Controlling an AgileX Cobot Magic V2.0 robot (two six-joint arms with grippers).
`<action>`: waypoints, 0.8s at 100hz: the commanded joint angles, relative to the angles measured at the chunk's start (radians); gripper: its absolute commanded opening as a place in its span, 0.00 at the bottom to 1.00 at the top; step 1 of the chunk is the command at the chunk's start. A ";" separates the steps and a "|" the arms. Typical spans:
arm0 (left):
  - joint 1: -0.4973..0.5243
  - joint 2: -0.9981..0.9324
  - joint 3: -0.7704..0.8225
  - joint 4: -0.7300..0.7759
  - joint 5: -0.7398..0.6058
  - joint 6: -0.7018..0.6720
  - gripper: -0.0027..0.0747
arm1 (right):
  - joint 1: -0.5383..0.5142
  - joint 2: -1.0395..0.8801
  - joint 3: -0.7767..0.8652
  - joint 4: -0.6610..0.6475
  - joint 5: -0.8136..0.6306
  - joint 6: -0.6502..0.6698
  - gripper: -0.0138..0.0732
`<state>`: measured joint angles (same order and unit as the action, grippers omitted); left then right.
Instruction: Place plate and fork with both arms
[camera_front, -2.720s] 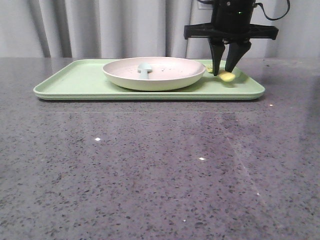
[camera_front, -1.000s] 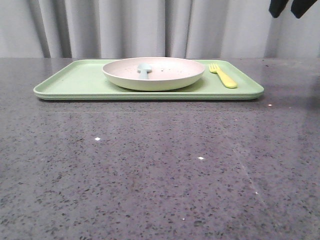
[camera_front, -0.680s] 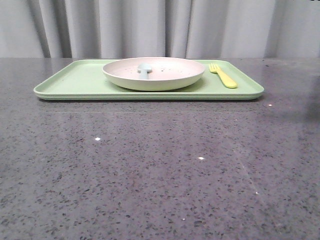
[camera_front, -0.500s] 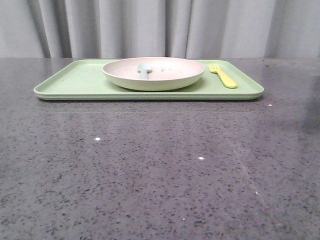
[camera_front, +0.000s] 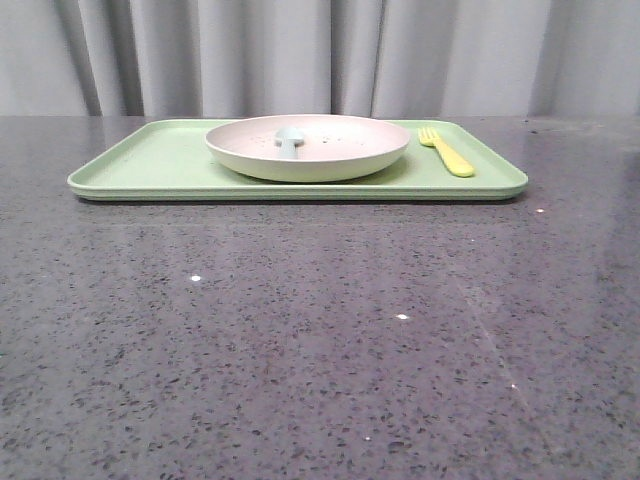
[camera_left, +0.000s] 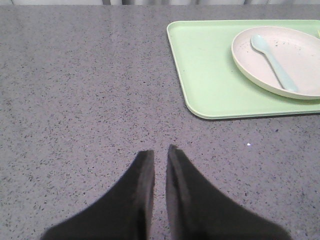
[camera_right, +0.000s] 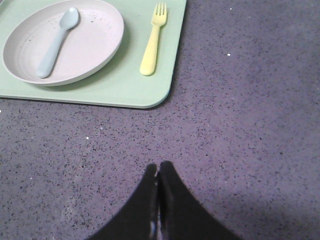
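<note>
The cream-pink speckled plate sits on the light-green tray, with the yellow fork lying on the tray just right of it. The plate also shows in the left wrist view and the right wrist view, and the fork in the right wrist view. My left gripper hovers over bare table left of the tray, its jaws nearly together with a thin gap, empty. My right gripper is shut and empty over the table on the near side of the tray's right corner. Neither gripper shows in the front view.
A pale blue spoon lies in the plate, also seen in the left wrist view and the right wrist view. The tray stands at the far side of the grey speckled table, with a curtain behind.
My right gripper, which stood over the fork on the tray, has let it go, risen and left the front view. Plate, fork and spoon stay put.
</note>
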<state>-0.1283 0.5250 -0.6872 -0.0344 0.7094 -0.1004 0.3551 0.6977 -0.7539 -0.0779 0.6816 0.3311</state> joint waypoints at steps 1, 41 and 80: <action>0.004 -0.017 -0.009 -0.001 -0.089 -0.010 0.01 | -0.002 -0.062 0.011 -0.036 -0.080 -0.002 0.08; 0.004 -0.140 0.094 -0.001 -0.134 -0.010 0.01 | -0.002 -0.323 0.152 -0.092 -0.085 -0.002 0.08; 0.004 -0.256 0.139 -0.001 -0.130 -0.010 0.01 | -0.002 -0.447 0.215 -0.103 -0.082 -0.003 0.08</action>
<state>-0.1283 0.2658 -0.5241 -0.0344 0.6644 -0.1004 0.3551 0.2430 -0.5180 -0.1554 0.6715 0.3311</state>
